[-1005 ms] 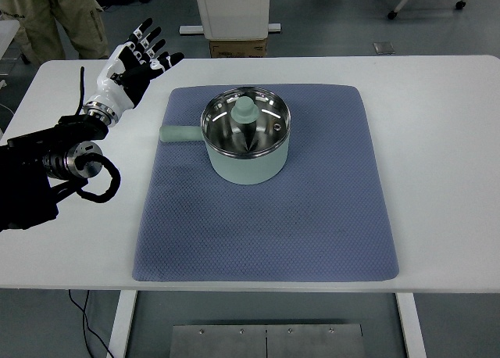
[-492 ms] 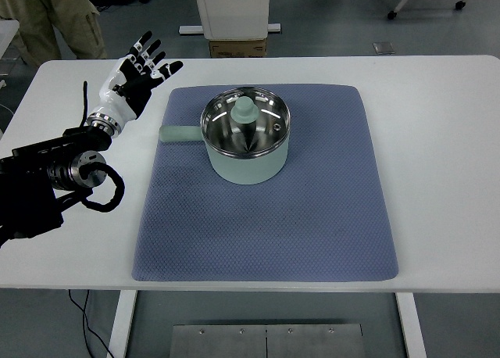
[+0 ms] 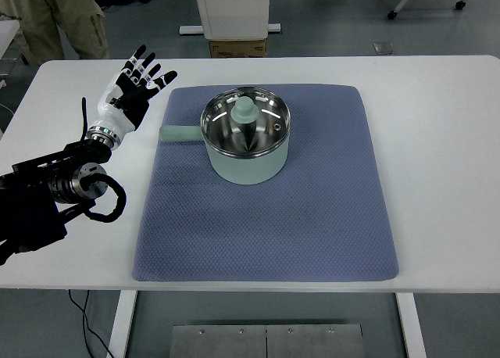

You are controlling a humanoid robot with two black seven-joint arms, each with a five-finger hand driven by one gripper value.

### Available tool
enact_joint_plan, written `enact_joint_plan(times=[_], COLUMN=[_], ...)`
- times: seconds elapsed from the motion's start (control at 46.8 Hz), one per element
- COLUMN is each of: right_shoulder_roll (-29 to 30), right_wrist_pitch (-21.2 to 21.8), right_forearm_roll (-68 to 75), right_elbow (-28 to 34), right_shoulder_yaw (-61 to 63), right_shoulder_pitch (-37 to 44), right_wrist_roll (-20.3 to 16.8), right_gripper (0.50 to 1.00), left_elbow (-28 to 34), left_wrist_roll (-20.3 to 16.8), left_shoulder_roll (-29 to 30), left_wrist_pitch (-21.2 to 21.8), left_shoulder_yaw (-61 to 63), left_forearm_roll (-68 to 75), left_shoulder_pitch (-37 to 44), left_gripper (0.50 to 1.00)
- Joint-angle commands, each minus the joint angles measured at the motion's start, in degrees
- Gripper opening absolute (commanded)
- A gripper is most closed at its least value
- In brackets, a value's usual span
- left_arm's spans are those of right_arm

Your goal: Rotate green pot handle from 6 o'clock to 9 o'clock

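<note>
White bench [image 3: 437, 139] carries a blue mat [image 3: 266, 217] and green pot [image 3: 246, 139], handle [image 3: 178, 134] apparently already at nine; the left robot hand [image 3: 134, 88], fingers spread and empty, should probably just retreat.

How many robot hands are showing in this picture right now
1. The left hand is over the white table at its far left, fingers spread, just left of the blue mat and apart from the green pot. The right hand is out of view.
</note>
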Motion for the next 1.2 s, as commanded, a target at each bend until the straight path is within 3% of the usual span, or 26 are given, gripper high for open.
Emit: enact_joint_plan(times=[0.0,1.176], right_shoulder_roll=[0.0,0.0], right_wrist_pitch=[0.0,0.0], right_forearm_roll=[0.0,0.0], right_elbow=[0.0,0.0], right_shoulder_yaw=[0.0,0.0], right_shoulder_pitch=[0.0,0.0], right_wrist_roll=[0.0,-0.1], right_gripper=[1.000,1.000], left_elbow=[0.0,0.1], left_wrist_roll=[0.0,0.0], left_shoulder_roll=[-0.1,0.2], left_wrist_pitch=[0.0,-0.2], left_shoulder_yaw=[0.0,-5.2], left_forearm_roll=[0.3,5.6], left_shoulder_pitch=[0.0,3.8], left_gripper=[1.000,1.000])
